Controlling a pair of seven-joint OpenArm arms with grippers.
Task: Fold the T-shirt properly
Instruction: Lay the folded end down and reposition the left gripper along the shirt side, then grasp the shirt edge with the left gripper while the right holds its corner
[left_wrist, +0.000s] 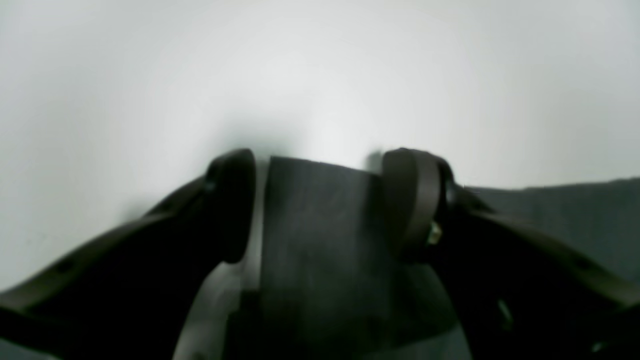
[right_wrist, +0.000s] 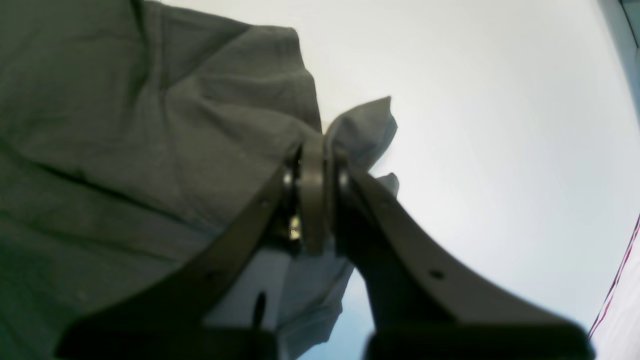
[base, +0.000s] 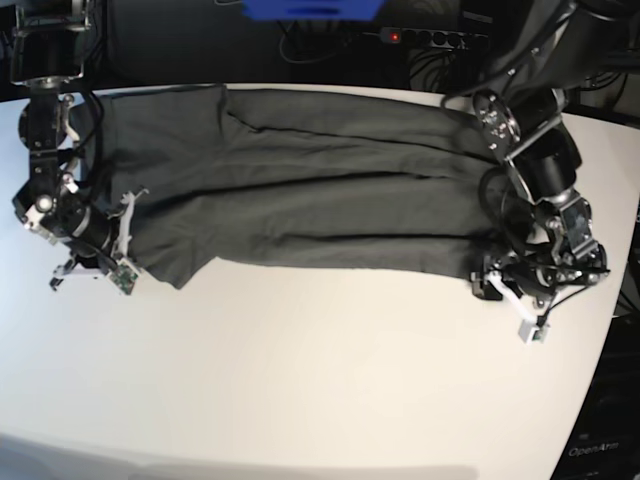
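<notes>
One T-shirt (base: 300, 190) in view, dark grey, spread wide across the upper half of the base frame on the white table (base: 320, 380), long edge running left to right, shallow creases along its length. No containers visible, nothing held inside anything. Two arms, two grippers, one piece of cloth.

Right gripper (right_wrist: 317, 165), centre of the right wrist frame: jaws pressed together on a bunched corner of the T-shirt (right_wrist: 150, 125), a small peak of fabric poking out past the fingertips toward the upper right. Rest of the cloth filling the left half of that frame, wrinkled, lying on the pale surface. In the base frame, same gripper (base: 100, 255) at the far left, at the lower left corner of the cloth.

Left gripper (left_wrist: 320, 200), centre of the left wrist frame: jaws spread wide, one black finger pad (left_wrist: 235, 200) left of centre, the other right of centre, a dark strip of cloth (left_wrist: 320, 240) between them, neither pad clearly pressing it; blurred, so contact not certain. More grey fabric at the right edge. In the base frame, this gripper (base: 500, 285) at the lower right end of the shirt, low against the table.
</notes>
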